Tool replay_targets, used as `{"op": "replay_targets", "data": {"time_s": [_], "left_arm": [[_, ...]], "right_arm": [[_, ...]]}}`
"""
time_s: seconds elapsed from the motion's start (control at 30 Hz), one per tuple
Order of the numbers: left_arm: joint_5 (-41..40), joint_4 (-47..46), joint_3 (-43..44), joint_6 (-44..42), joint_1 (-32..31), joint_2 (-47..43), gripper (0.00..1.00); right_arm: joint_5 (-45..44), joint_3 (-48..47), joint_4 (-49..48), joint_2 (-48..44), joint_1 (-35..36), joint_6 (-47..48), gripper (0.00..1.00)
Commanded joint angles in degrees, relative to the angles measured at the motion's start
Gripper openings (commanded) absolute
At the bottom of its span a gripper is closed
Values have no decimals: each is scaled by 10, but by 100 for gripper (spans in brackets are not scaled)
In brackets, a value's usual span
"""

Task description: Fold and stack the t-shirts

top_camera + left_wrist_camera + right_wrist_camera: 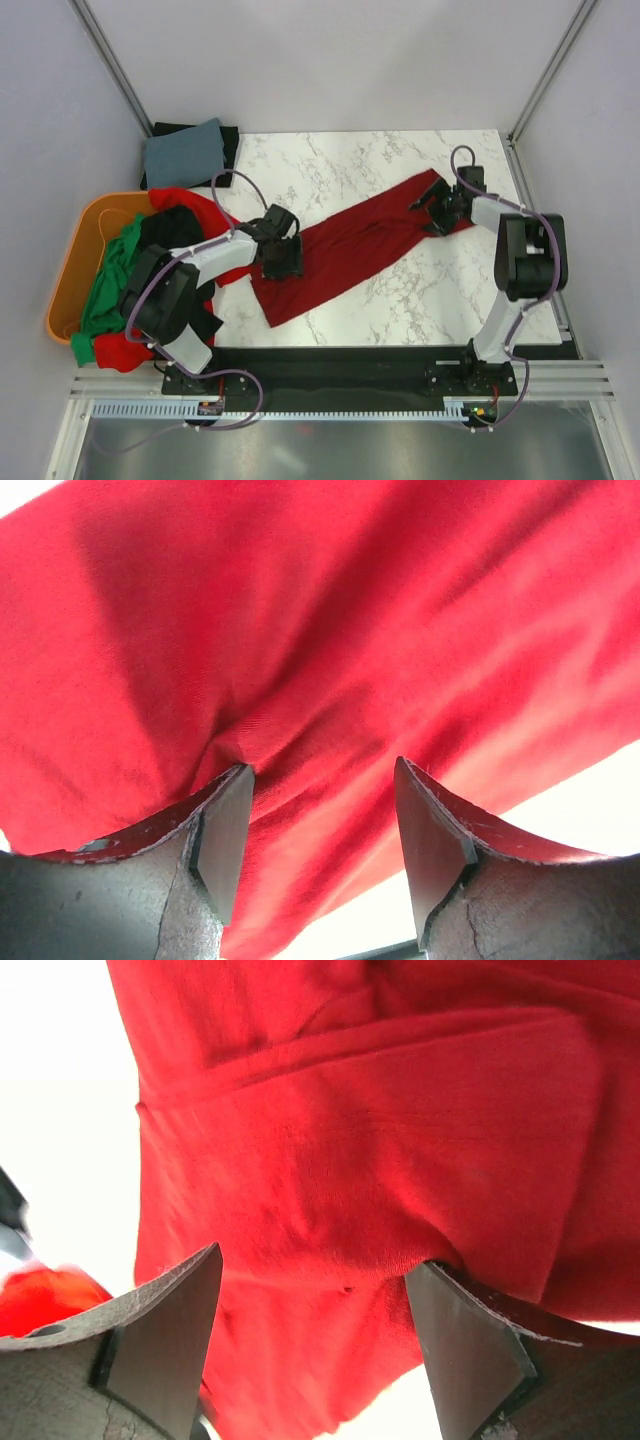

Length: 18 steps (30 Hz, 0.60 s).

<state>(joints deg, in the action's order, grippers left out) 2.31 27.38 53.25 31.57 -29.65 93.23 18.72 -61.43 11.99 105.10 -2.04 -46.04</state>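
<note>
dark red t-shirt point(350, 243) lies drawn out in a long slanting band across the marble table point(330, 165). its near end is towards the left arm and its far end towards the right arm. we see the left gripper point(281, 260) down on the near-left end of that band. the right gripper point(438, 212) is on the far-right end, well apart from the left one, with the cloth stretched between them.

from the left wrist, red cloth fills almost the whole view. the fingers point(225, 840) stand wide apart there, nothing is pinched in the gap, and the cloth puckers at the tip of the left-hand one. from the right wrist we find the same: the jaws are wide, a hem and a seam cross the cloth above them, and the cloth gathers in a small fold against the right-hand fingertip point(470, 1345).

at the left edge of the table sits an orange tub point(70, 270) heaped with more shirts. a green shirt point(105, 290) hangs over its near side, and a black shirt point(170, 228) lies on top. a bright red shirt point(195, 205) spills out onto the table just beside the left arm.

at the back left corner a folded grey-blue cloth point(185, 152) rests on a black cloth point(228, 140).
</note>
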Motion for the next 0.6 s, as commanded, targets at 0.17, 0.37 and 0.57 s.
{"op": "replay_targets", "data": {"time_s": [0.17,0.37,0.57], "left_arm": [[112,-44,-26,148,-166,55,65],[184,-109,19,188,-214,107,64],[221,-119,97,178,-241,157,64]], "right_arm": [[1,-321,61,259,48,50,84],[5,-480,102,367,84,61,84],[33,-616,117,447,91,71,88]]}}
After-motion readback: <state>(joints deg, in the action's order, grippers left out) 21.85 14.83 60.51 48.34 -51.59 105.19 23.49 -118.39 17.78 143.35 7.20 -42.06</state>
